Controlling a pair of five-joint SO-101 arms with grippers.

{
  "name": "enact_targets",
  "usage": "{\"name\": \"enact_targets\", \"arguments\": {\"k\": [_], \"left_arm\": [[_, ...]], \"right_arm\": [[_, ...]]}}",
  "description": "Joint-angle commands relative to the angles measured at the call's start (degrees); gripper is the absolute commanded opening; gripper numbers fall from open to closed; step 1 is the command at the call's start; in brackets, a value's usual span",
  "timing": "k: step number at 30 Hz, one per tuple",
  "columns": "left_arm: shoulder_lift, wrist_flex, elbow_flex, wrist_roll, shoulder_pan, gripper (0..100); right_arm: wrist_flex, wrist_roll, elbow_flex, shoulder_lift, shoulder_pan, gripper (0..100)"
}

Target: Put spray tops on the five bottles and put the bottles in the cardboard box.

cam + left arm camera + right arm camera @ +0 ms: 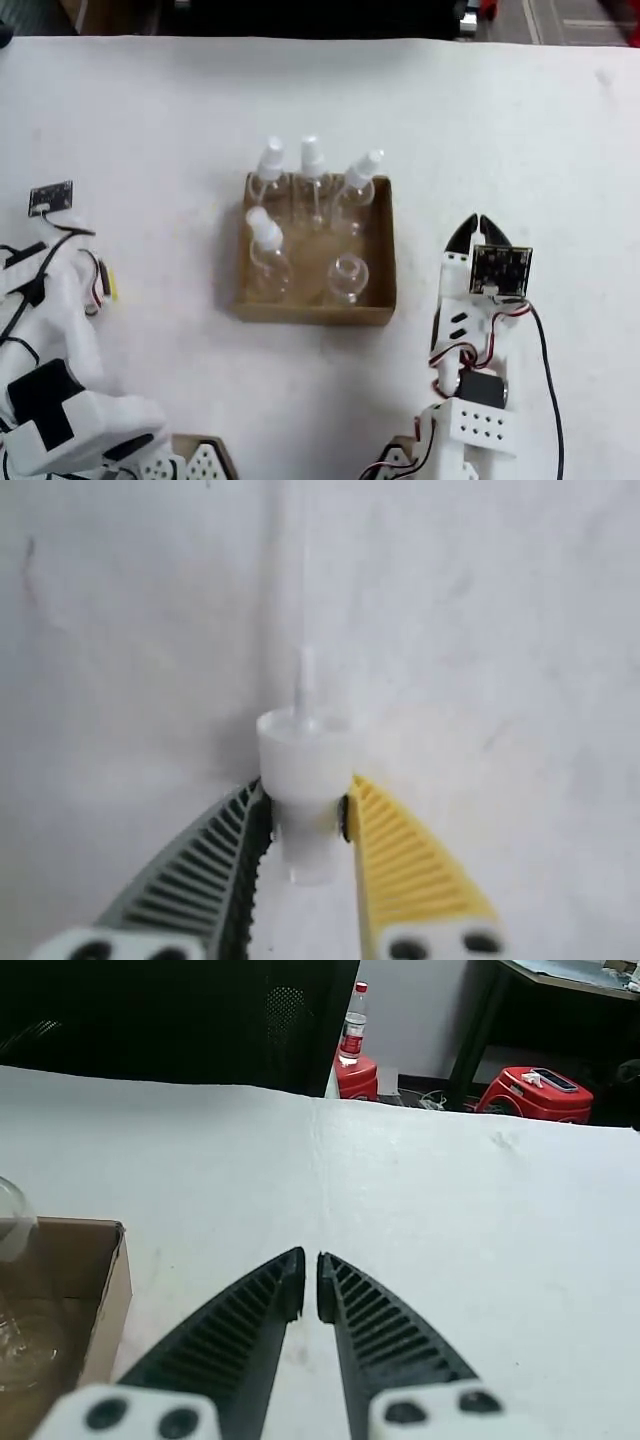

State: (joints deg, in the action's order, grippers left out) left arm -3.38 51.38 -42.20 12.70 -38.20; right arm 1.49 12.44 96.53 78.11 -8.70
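The left claw (300, 815) pinches a spray top (303, 755) by its collar, tube pointing away, above the bench (150, 120). In the cardboard box (389, 250), four bottles are capped, and the open bottle (348, 278) stands at the near right corner. The tube should probably enter that neck upright so the top seats straight. The right claw (310, 1290), pressed together, rests beside the box.

One overhead camera, two wrist cameras.
The table (520, 110) is viewed from straight above in the high view. The left wrist view is held close over its white surface — the right is aimed low across it, and the cardboard box (105, 1310) at lower left is shared with the overhead.
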Motion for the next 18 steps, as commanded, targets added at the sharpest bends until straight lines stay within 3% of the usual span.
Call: {"name": "enact_targets", "arguments": {"k": [1,6,10,13,18], "left_arm": [[-0.75,3.87,5.98,2.81,0.4,3],[-0.75,10.9,11.96,5.63,0.22,2],[-0.84,20.31,20.31,13.27,0.57,2],[-0.84,24.79,26.46,26.55,1.27,2],[-0.84,30.07,29.36,62.24,1.19,2]], "right_arm": [[-0.75,0.62,0.62,-0.13,0.48,1.8],[-0.75,0.62,0.62,-0.13,0.48,1.8],[-0.75,0.62,0.62,-0.13,0.48,1.8],[-0.75,0.62,0.62,-0.13,0.48,1.8],[-0.75,0.62,0.62,-0.13,0.48,1.8]]}}
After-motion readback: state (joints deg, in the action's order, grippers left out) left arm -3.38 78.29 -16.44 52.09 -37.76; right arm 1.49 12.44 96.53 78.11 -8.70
